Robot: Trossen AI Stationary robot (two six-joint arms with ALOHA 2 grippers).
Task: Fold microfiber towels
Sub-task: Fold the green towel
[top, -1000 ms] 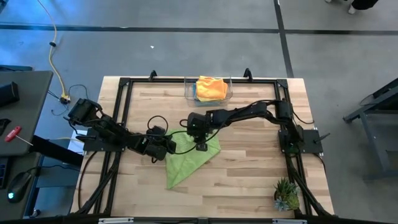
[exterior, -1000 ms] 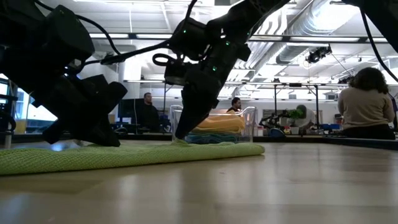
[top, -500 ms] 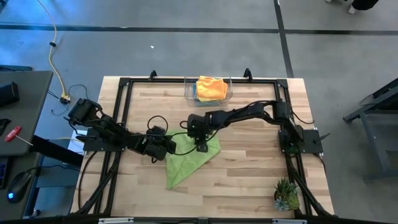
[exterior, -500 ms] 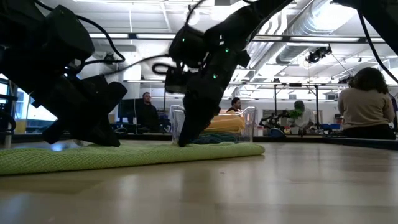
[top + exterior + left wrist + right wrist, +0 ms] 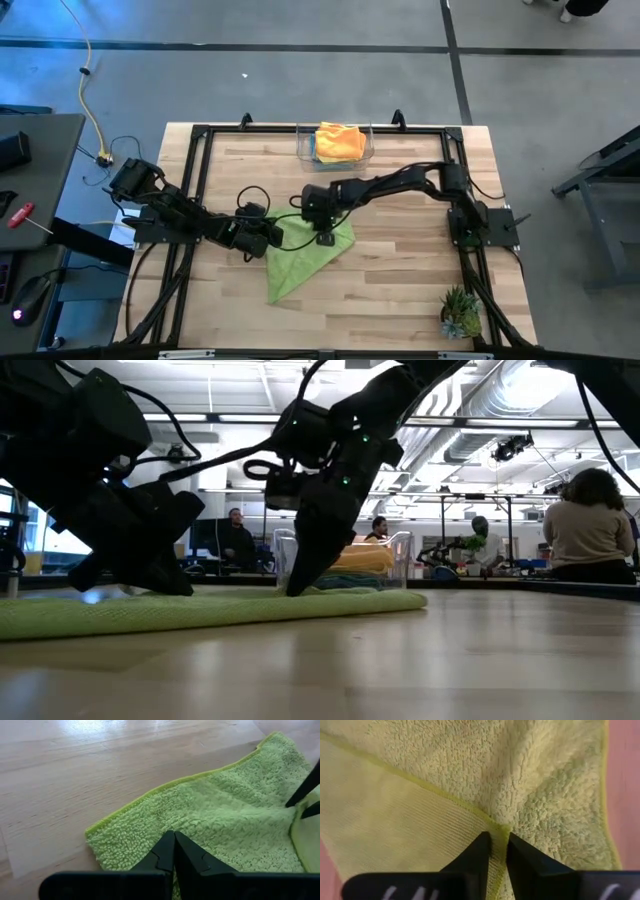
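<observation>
Right gripper (image 5: 324, 238): shifted very slightly over the lime green towel (image 5: 305, 255) in the high view compared with a second ago. In the low view its fingers (image 5: 303, 572) are seen lowered again onto the cloth and tilted a little differently. In the right wrist view the fingertips are now pinched close on a raised hem fold of the towel (image 5: 496, 831).

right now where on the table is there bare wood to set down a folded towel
Bare wood lies between the lime green towel and the plant, and on the towel's near left. It is crowded mid-table, where the left gripper and right gripper pinch the towel, and by the bin.
</observation>
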